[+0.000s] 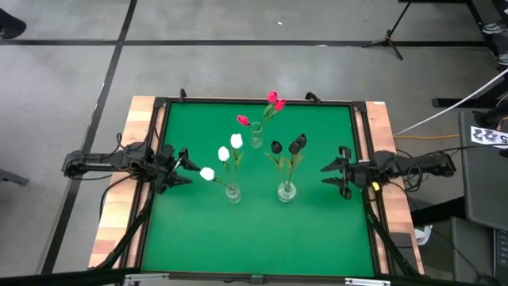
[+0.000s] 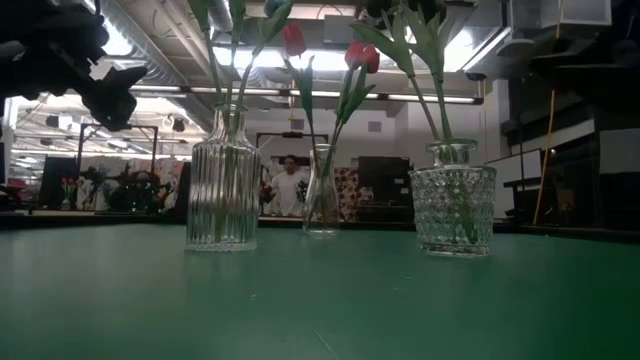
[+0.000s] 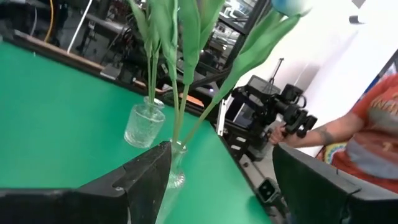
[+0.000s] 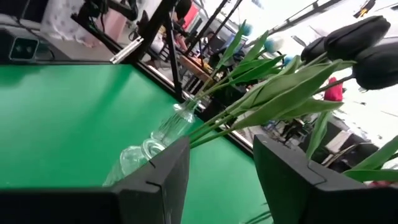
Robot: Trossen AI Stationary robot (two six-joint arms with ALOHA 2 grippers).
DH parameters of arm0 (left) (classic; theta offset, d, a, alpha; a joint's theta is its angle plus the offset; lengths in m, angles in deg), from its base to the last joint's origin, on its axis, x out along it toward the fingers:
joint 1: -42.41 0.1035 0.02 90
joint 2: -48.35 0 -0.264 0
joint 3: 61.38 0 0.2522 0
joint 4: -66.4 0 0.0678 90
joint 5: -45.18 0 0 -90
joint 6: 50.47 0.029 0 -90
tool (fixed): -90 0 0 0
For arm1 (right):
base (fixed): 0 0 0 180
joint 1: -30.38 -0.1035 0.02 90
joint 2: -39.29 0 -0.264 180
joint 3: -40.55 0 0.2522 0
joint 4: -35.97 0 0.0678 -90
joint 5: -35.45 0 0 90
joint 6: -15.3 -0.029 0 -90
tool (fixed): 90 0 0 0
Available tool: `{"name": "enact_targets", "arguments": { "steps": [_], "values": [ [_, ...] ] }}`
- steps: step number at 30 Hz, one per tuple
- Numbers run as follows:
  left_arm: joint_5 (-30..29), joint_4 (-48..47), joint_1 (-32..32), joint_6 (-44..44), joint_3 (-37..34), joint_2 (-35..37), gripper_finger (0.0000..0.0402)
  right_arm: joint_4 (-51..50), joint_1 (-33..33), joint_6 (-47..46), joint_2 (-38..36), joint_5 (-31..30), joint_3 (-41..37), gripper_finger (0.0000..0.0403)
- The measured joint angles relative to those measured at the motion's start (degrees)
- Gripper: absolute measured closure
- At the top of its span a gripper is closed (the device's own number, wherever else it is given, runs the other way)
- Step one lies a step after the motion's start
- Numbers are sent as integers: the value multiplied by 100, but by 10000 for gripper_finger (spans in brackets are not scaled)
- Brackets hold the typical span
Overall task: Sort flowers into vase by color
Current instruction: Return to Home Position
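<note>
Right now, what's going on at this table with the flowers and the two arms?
The sorting looks done. The white tulips stand in the ribbed vase, the red tulips in the slim vase farther back, and the black tulips in the studded vase. No flower lies on the green table. The left tool and right tool hang open and empty at opposite sides, touching nothing.

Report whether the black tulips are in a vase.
In. The black tulips have stems running down into the clear vase, heads above its rim.
</note>
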Motion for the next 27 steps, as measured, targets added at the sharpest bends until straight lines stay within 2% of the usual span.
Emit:
{"name": "enact_targets", "arguments": {
  "steps": [5, 8, 15, 27],
  "values": [
    [0, 0, 0, -613, 0, 0, 128, 39, 437, -234, 0, 524, 0, 226],
    [0, 0, 0, -726, 0, 0, 128, 50, 528, -232, 0, 615, 0, 226],
    [-392, -47, 0, -16, 0, 0, 128, 52, 517, -228, 0, 576, 0, 226],
    [-449, -57, 0, -213, 0, 0, 128, -39, 515, 2, 2, 128, 0, 226]
  ]
}}
